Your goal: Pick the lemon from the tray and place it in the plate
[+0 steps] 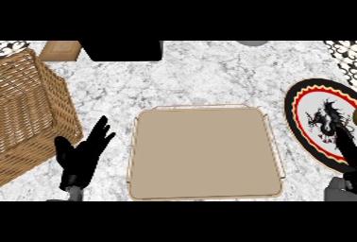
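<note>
The beige tray (206, 156) with a thin wire rim lies in the middle of the counter and shows nothing on it. At the right stands the round plate (307, 118), black-rimmed with a red and yellow band and a dragon on white. My right hand (346, 147) comes in over the plate's right part and is mostly cut off by the view's edge. A small yellowish patch at the right edge, just above that hand, may be the lemon (354, 116); too little shows to be sure. My left hand (82, 153) rests open left of the tray.
A large wicker basket (31, 108) fills the left side, close to my left hand. A black block (124, 50) and a small wooden box (59, 50) stand at the back. A grey object (252, 42) peeks in at the top.
</note>
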You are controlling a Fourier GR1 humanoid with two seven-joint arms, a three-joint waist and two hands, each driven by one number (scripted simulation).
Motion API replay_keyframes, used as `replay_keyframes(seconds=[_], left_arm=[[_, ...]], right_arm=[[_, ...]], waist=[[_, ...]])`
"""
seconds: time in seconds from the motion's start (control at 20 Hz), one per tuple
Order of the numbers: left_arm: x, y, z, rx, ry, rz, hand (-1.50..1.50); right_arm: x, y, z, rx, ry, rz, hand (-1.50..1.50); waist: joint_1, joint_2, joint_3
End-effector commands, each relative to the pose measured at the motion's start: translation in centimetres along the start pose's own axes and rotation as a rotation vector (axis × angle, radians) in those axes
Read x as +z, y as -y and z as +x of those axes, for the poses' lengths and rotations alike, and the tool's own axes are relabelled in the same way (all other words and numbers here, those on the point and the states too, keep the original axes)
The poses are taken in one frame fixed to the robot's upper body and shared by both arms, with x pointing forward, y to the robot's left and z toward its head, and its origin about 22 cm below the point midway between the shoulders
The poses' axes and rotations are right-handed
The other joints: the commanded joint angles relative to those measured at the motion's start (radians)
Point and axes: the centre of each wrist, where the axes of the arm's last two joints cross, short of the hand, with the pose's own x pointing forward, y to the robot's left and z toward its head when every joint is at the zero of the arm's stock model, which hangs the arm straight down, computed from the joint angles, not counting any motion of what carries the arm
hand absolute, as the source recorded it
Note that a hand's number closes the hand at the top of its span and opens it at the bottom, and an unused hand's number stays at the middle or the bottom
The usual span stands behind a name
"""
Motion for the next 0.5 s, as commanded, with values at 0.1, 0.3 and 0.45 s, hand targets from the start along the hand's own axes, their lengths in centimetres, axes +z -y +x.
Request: replay_keyframes(seconds=[0.1,0.3,0.45], left_arm=[[-0.3,0.3,-1.9,-0.008,-0.046,0.002,0.0],[0.4,0.5,-0.4,0.002,-0.043,-0.016,0.0],[-0.7,1.7,-0.4,0.001,-0.049,0.014,0.0]], right_arm=[[5.4,4.2,-1.7,-0.038,-0.012,0.087,-1.5],[6.9,7.4,-3.8,0.044,-0.013,0.129,-1.5],[7.5,8.1,-4.2,0.048,-0.025,0.123,-1.5]], waist=[[0.003,0.008,-0.005],[0.006,0.008,-0.005],[0.003,0.01,-0.005]])
